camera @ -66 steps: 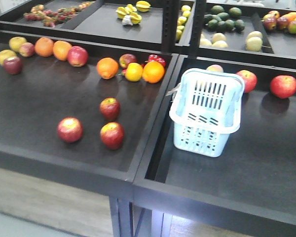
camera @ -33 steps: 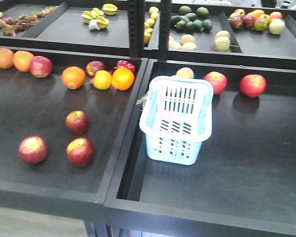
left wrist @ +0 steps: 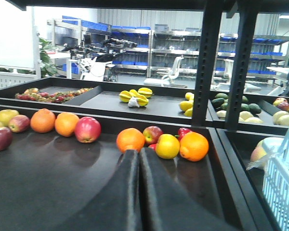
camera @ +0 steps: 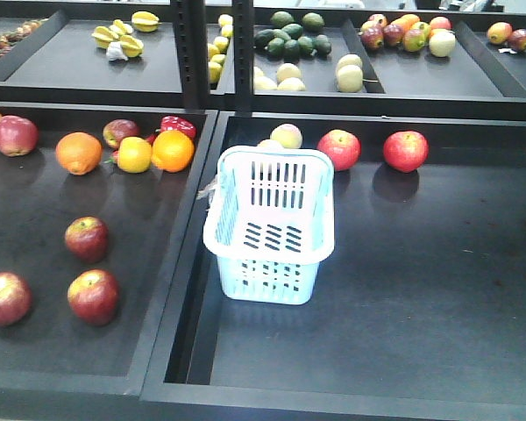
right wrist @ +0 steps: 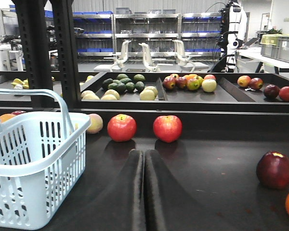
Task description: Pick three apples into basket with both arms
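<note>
**Scene slides left in the front view; both end effectors pinched narrow and empty**

Compared with half a second ago, the basket point(camera: 265, 255) and everything around it sits further left in the front view. The layout itself is unchanged.

The basket stands upright with its mouth up. Its long axis runs from the front of the dark tray point(camera: 403, 316) toward the back. A whitish tag point(camera: 209, 188) hangs on its left side.

The three apples point(camera: 87, 239) point(camera: 93, 296) point(camera: 3, 298) lie left of the basket, across the divider, well apart from it.

The left end effector point(left wrist: 138, 153) has its fingers pressed together, holding nothing, and the basket point(left wrist: 285, 185) is to its right. The right end effector point(right wrist: 143, 153) is likewise pinched narrow and empty, and the basket point(right wrist: 36, 166) is to its left.
</note>
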